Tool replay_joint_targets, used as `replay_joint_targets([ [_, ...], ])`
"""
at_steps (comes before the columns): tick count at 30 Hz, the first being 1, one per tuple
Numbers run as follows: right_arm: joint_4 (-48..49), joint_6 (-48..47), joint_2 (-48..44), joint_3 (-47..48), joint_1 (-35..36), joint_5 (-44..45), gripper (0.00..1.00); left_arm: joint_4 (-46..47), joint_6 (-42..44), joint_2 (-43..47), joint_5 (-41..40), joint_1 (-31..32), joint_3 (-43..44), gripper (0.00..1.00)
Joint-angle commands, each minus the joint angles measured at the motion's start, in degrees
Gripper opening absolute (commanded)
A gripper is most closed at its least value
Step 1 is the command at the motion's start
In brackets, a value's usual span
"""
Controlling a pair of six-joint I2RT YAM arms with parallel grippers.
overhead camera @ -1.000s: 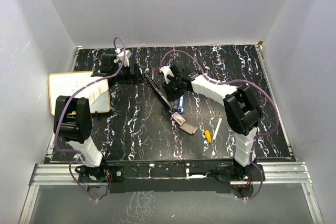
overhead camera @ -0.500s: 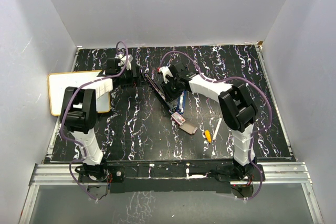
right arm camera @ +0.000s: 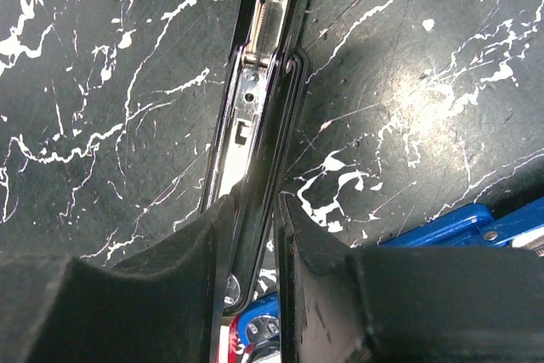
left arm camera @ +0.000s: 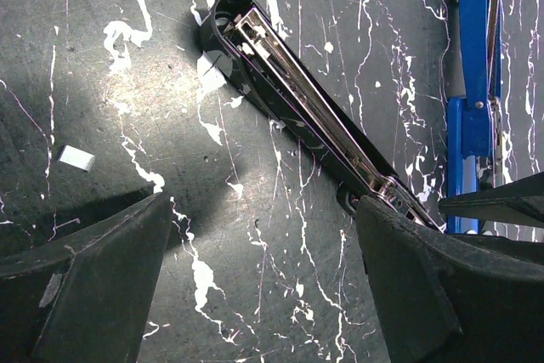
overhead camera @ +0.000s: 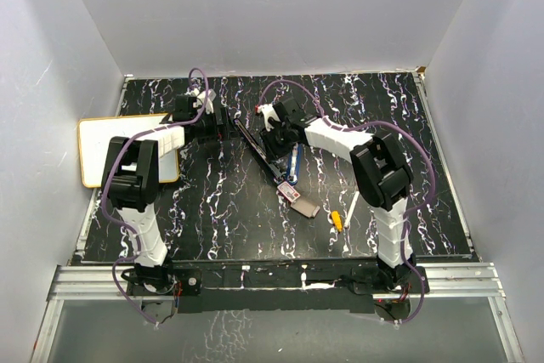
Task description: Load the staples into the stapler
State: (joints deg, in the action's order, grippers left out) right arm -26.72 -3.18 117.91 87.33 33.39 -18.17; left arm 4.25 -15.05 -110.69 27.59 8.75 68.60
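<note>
The black stapler (overhead camera: 257, 147) lies opened flat on the marbled table, its metal channel up; it also shows in the left wrist view (left arm camera: 314, 116). My right gripper (overhead camera: 273, 136) is shut on the stapler's black arm (right arm camera: 270, 125), gripper (right arm camera: 255, 210). My left gripper (overhead camera: 224, 121) is open and empty just left of the stapler's far end, gripper (left arm camera: 262, 210). The staples box (overhead camera: 289, 190), red and white, lies near the stapler's near end with its tan tray (overhead camera: 307, 207) beside it. A sliver of red (right arm camera: 223, 350) shows under my right fingers.
A blue stapler (overhead camera: 293, 161) lies right of the black one, seen also in the wrist views (left arm camera: 476, 82) (right arm camera: 450, 223). A white pen (overhead camera: 350, 207) and a yellow object lie front right. A whiteboard (overhead camera: 106, 146) overhangs the left edge. A small pale strip (left arm camera: 76, 155) lies on the table.
My left arm has lowered its gripper beside the black stapler's far end. My right gripper has shifted slightly along the stapler.
</note>
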Motion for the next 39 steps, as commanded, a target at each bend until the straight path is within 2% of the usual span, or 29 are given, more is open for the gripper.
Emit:
replay_joint_targets([
  [1,2.1,0.7,1.2,3.0,-0.3,-0.1,0.27,0.6,-0.5,0.4,0.6,0.1,2.2,0.88],
  [15,2.1,-0.2,1.2,0.2,-0.3,3.3,0.24,2.4,-3.1,-5.7,-0.8,-0.6,7.6,0.90],
  [22,3.2,-0.4,1.6,-1.8,-0.3,4.4,0.22,4.1,-5.7,-12.7,4.6,-0.6,13.8,0.89],
  [31,5.2,-1.1,1.6,-4.6,-0.3,5.3,0.20,7.1,-10.4,-18.6,9.4,0.7,17.1,0.81],
  [39,6.3,-1.9,2.0,-6.3,-0.5,7.0,0.17,17.8,-13.8,-19.6,19.7,0.7,14.7,0.61],
])
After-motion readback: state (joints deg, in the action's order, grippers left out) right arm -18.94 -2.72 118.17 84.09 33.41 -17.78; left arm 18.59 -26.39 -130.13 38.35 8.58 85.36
